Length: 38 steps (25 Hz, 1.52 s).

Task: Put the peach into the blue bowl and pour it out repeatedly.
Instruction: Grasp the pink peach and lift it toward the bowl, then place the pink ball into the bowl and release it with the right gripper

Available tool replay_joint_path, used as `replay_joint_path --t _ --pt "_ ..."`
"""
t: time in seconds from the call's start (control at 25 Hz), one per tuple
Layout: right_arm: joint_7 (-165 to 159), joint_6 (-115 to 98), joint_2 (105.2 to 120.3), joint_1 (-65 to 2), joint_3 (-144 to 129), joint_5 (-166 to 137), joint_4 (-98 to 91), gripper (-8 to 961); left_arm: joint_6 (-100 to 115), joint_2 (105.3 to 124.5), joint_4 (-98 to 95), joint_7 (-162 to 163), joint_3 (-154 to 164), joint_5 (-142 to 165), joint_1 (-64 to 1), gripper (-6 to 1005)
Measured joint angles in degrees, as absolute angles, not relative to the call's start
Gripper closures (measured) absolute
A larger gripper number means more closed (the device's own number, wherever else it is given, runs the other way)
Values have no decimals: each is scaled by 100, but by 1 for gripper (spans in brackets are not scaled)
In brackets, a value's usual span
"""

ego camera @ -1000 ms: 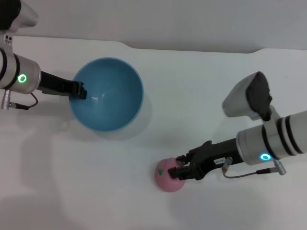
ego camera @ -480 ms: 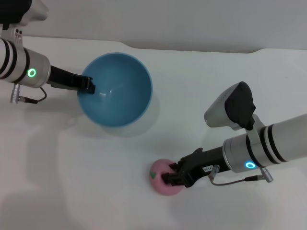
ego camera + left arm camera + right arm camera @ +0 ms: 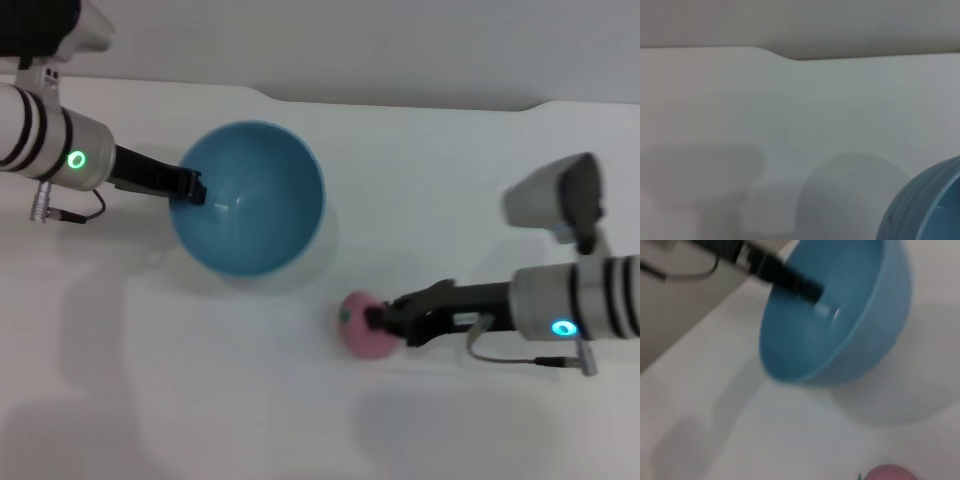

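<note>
Left claw grips tilted blue bowl's (image 3: 250, 196) rim, right (image 3: 380, 318) touches peach (image 3: 362, 324).

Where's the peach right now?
In the head view the peach sits right of centre, touched by the right gripper, below and right of the blue bowl that the left gripper holds by its rim.

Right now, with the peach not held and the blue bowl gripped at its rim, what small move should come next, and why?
Probably open the right gripper and grasp the peach: the right end effector is nearly shut against it, the bowl looks empty, and the left end effector holds its rim.
</note>
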State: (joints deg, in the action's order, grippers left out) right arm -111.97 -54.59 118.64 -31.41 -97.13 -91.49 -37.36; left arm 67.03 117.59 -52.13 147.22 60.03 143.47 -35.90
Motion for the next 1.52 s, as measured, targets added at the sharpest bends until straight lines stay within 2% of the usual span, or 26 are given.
replay_joint_path --t 0.12,0.44,0.64,0.88,1.08,1.32,1.52 --pt "-10873 -5858 11856 -2695 -8764 -9147 -3892 879 6702 11767 -5211 14726 6244 14332 -3615 1000" --pt "-10065 -7042 11887 -2146 -7414 -8895 -4448 909 6696 11841 -5131 14926 7367 14306 -3968 1000" --pt "-9389 -7663 11882 -2202 -7415 -8333 -4598 910 6698 11866 -5063 15165 8135 14107 -4232 1000" --pt "-9039 -7379 11893 -2532 -7920 -8414 -4440 910 6664 11882 -5084 15217 8460 13444 -4327 999" --pt "-8999 -6953 11903 -2566 -8329 -8419 -4416 811 6691 11861 -5121 15220 8448 13298 -4309 999" --pt "-8975 -7012 11895 -2572 -8360 -8403 -4520 616 6722 11857 -5121 15227 8471 13282 -4296 999" --pt "-8980 -7134 11883 -2501 -8278 -8386 -4726 539 6730 11851 -5106 15231 8477 13278 -4285 1000"
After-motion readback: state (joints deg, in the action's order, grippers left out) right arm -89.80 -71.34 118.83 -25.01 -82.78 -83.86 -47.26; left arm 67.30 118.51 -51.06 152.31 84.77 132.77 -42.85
